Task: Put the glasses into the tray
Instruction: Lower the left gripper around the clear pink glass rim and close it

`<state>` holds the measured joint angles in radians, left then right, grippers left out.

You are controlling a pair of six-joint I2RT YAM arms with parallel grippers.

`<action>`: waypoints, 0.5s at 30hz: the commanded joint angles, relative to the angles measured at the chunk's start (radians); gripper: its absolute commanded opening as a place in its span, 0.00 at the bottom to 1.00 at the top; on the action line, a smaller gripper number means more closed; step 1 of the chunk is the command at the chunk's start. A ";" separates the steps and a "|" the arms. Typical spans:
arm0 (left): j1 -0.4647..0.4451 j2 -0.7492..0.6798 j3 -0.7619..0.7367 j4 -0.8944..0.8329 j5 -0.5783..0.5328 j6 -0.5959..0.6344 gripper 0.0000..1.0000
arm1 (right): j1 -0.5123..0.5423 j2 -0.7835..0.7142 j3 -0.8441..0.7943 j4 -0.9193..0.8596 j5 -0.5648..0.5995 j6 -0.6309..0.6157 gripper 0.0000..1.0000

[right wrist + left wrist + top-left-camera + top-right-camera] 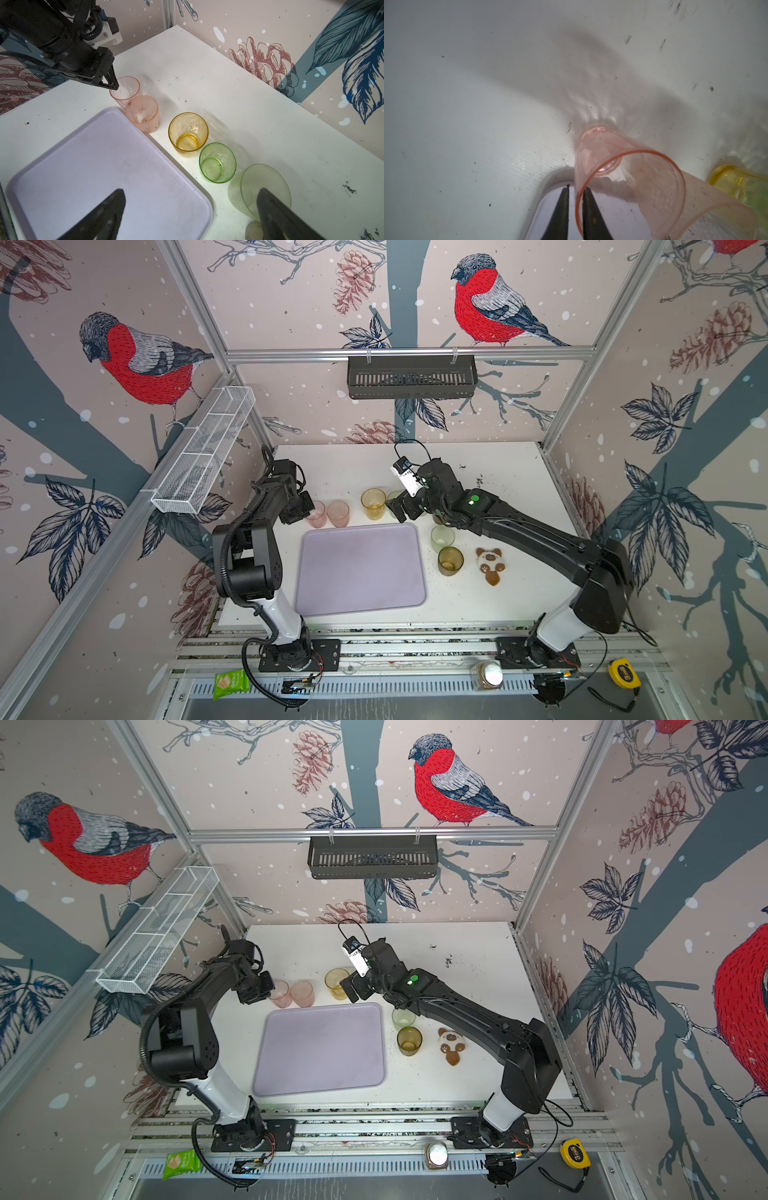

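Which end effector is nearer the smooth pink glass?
Left. The left end effector straddles that pink glass at its rim; the right end effector hovers apart, by the pale green glass.

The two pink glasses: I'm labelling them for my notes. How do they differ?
The plain pink glass has no dimples; the dimpled pink glass is textured all over. The left gripper straddles the plain pink glass's rim; the dimpled pink glass stands ungripped. Both are upright on the table, outside the tray.
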<state>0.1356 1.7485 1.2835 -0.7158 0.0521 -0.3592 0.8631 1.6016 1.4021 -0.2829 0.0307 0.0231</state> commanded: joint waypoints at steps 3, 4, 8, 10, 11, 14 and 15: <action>0.002 0.003 0.004 0.003 0.000 0.010 0.15 | 0.003 -0.009 -0.002 0.019 0.012 -0.008 1.00; 0.003 0.002 0.004 0.003 0.000 0.011 0.14 | 0.004 -0.010 -0.002 0.019 0.012 -0.008 1.00; 0.003 0.004 0.006 0.001 0.000 0.010 0.12 | 0.004 -0.009 -0.002 0.021 0.015 -0.010 1.00; 0.003 0.006 0.007 0.001 0.000 0.010 0.11 | 0.004 -0.009 -0.002 0.022 0.017 -0.011 1.00; 0.002 0.007 0.008 0.000 -0.001 0.010 0.11 | 0.004 -0.009 -0.002 0.022 0.018 -0.012 1.00; 0.002 0.009 0.013 -0.001 -0.002 0.010 0.11 | 0.003 -0.009 -0.002 0.022 0.019 -0.014 1.00; 0.002 0.010 0.014 -0.001 -0.003 0.011 0.11 | 0.003 -0.009 -0.002 0.023 0.020 -0.015 1.00</action>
<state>0.1356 1.7554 1.2877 -0.7155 0.0521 -0.3592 0.8635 1.5997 1.4002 -0.2825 0.0345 0.0200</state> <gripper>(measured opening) 0.108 0.996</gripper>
